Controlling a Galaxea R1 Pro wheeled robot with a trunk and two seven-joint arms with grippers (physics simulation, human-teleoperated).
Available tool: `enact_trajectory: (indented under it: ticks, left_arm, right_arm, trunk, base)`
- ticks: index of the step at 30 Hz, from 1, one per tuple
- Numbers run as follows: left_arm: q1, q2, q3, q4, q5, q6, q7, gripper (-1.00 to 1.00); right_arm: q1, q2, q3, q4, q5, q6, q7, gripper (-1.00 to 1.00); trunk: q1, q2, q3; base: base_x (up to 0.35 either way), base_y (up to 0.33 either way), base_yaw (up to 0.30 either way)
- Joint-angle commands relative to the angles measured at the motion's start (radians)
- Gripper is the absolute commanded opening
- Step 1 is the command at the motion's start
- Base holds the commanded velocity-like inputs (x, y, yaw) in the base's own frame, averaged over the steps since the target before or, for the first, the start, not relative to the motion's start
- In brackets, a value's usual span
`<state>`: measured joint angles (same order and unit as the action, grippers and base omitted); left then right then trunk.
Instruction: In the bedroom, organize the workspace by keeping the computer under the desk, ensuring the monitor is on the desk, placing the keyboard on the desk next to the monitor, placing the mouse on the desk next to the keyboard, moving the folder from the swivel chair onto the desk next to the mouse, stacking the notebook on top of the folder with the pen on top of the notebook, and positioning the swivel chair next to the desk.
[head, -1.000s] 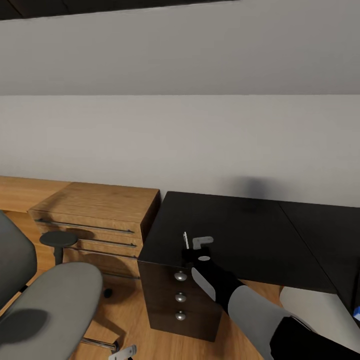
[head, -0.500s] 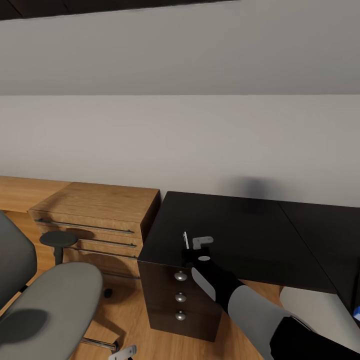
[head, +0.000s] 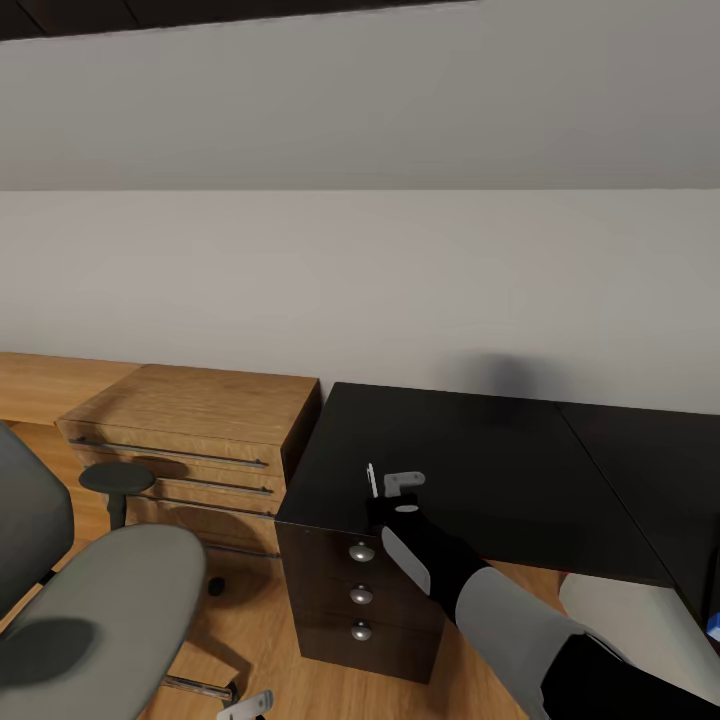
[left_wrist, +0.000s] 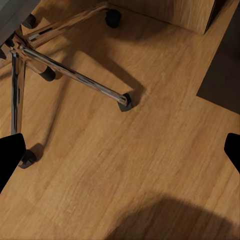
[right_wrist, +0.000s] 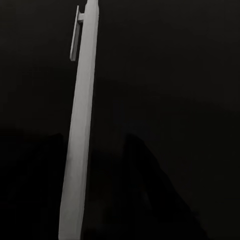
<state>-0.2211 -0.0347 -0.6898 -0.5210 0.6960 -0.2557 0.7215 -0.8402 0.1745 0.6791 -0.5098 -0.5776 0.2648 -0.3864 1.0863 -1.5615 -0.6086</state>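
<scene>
Pen (head: 371, 480) stands upright, clamped in the right gripper (head: 385, 488) over the near-left corner of the black desk (head: 470, 470). Left fingers (left_wrist: 11, 157) are spread apart above the wood floor (left_wrist: 130, 150), beside the swivel chair (head: 95, 610) castors.

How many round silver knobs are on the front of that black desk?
3, in a vertical line on the desk's drawer front below the right gripper: top knob, middle knob, bottom knob. The robot's arm may hide more.
</scene>
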Motion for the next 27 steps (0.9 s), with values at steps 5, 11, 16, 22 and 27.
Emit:
enact_trajectory:
  ticks: [5,11,16,22,27]
  left_arm:
    - [-0.001,0.001,-0.008,-0.001,0.01,-0.006,0.006,1.0]
    - [-0.001,0.001,-0.008,-0.001,0.01,-0.007,0.007,1.0]
    - [-0.001,0.001,-0.008,-0.001,0.01,-0.007,0.007,1.0]
    - [-0.001,0.001,-0.008,-0.001,0.011,-0.006,0.006,1.0]
    - [-0.001,0.001,-0.008,-0.001,0.011,-0.006,0.006,1.0]
  right_arm:
    - [0.0,0.0,-0.004,-0.002,-0.011,0.019,-0.008,-1.0]
    - [0.0,0.0,-0.007,-0.003,-0.011,0.023,-0.009,-1.0]
    - [0.0,0.0,-0.007,-0.004,-0.011,0.023,-0.009,-1.0]
    - [0.0,0.0,-0.007,-0.004,-0.01,0.024,-0.009,-1.0]
    - [0.0,0.0,-0.007,-0.016,-0.011,0.041,-0.009,-1.0]
  trunk:
    - [0.0,0.0,-0.001]
    - [0.0,0.0,-0.001]
    - [0.0,0.0,-0.001]
    - [0.0,0.0,-0.001]
    - [0.0,0.0,-0.001]
  base:
    - [0.0,0.0,0.0]
    - [0.0,0.0,0.0]
    - [0.0,0.0,0.0]
    - [0.0,0.0,0.0]
    - [0.0,0.0,0.0]
